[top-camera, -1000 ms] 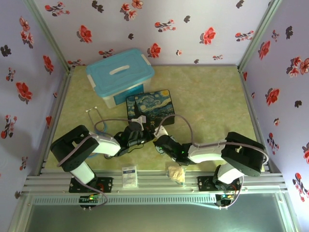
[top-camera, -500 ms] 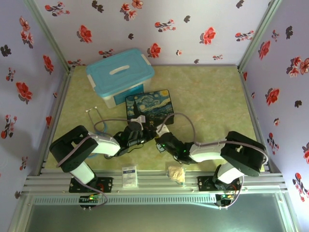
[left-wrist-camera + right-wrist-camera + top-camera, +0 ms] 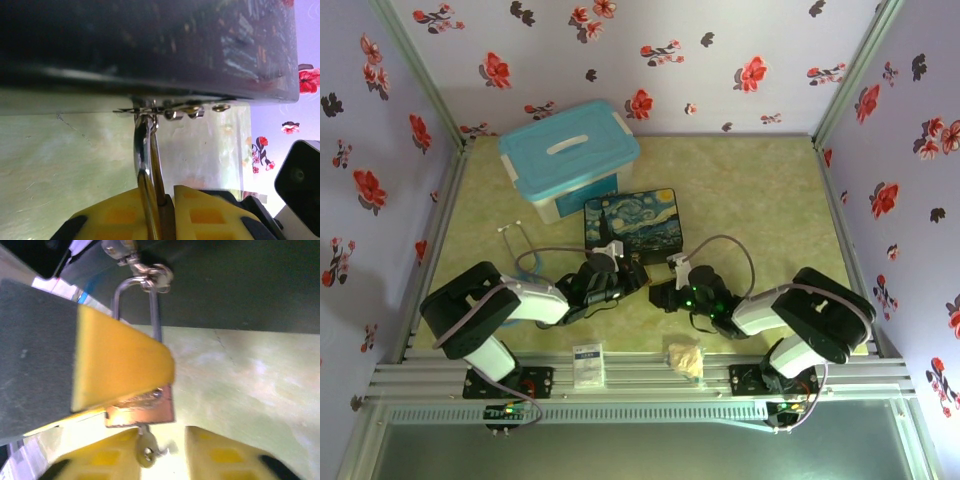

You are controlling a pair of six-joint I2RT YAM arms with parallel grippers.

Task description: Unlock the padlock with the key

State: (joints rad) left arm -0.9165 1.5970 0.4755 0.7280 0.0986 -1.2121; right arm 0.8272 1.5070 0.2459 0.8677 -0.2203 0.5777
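Observation:
The brass padlock (image 3: pixel 150 412) hangs by its silver shackle (image 3: pixel 156 315) from the latch (image 3: pixel 150 275) of the starry-night box (image 3: pixel 632 222). My left gripper (image 3: pixel 167 196) is shut on the padlock's body, and one of its yellow fingers (image 3: pixel 115 360) covers most of the brass in the right wrist view. The small grey key (image 3: pixel 146 452) sticks out of the padlock's underside. My right gripper (image 3: pixel 162 452) stands open just below. The key is beside its left pad (image 3: pixel 100 462), and nothing is pinched. In the top view the right gripper (image 3: pixel 662 293) faces the left gripper (image 3: pixel 620 278).
A blue lidded tub (image 3: pixel 570 155) stands behind the box. A stethoscope (image 3: pixel 515 240) lies behind and partly under my left arm. A small white card (image 3: pixel 587 365) and a crumpled beige lump (image 3: pixel 685 358) lie near the front rail. Flowered walls close three sides.
My right arm has stayed beside the left gripper, and its wrist has swung round. The left gripper has stayed at the box's front.

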